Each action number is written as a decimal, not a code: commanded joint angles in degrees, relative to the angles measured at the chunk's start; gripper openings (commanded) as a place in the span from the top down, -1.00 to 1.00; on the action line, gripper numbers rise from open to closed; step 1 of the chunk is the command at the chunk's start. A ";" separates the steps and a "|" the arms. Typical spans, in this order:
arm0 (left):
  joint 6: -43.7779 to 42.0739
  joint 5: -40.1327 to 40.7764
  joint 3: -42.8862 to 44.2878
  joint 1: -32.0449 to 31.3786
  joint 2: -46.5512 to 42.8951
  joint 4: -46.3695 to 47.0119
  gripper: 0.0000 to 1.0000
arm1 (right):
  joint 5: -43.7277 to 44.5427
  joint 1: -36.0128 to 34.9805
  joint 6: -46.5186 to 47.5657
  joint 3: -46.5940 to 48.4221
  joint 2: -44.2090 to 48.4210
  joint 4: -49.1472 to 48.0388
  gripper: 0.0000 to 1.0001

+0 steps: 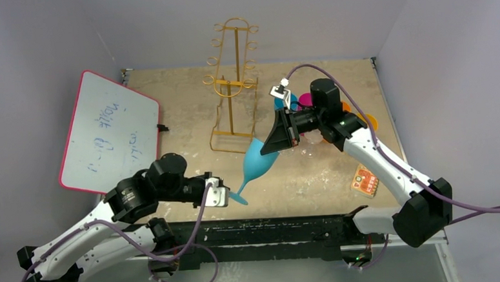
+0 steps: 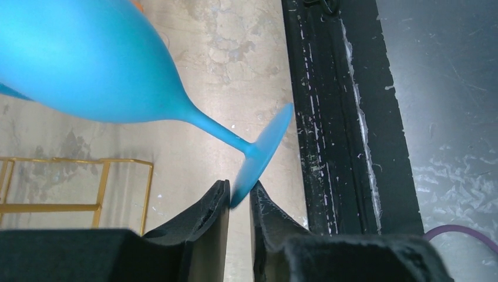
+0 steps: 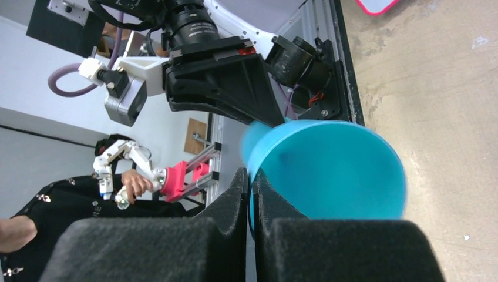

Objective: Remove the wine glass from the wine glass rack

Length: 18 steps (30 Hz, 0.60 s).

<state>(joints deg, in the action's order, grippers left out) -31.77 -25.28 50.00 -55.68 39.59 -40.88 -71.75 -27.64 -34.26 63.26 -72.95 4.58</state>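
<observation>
A blue wine glass (image 1: 258,160) hangs tilted in the air in front of the gold wire wine glass rack (image 1: 231,84), free of its hooks. My right gripper (image 1: 267,150) is shut on the rim of the bowl, one finger inside and one outside, as the right wrist view (image 3: 249,176) shows with the glass (image 3: 329,170). My left gripper (image 1: 228,197) has its jaws opening around the edge of the glass's foot. In the left wrist view (image 2: 239,197) the glass (image 2: 88,59) slants up to the left. The rack's base (image 2: 76,182) lies behind.
A pink-framed whiteboard (image 1: 108,132) leans at the left. Other coloured glasses (image 1: 305,100) and an orange one (image 1: 368,120) lie behind the right arm. An orange card (image 1: 364,179) lies at the right front. A black rail (image 1: 271,230) runs along the near edge.
</observation>
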 commanded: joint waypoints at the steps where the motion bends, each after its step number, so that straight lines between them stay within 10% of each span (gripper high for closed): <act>1: 4.13 -1.93 0.66 0.40 1.13 1.24 0.47 | -0.61 -0.37 0.73 0.01 1.60 -0.23 1.00; 18: 10.51 -1.21 -0.11 0.46 -0.02 5.68 -0.11 | 4.80 -0.79 2.15 0.01 2.29 2.69 1.00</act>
<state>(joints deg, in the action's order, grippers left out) -25.15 -26.30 50.00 -55.42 40.60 -40.01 -69.28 -27.88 -33.91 63.24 -72.95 5.72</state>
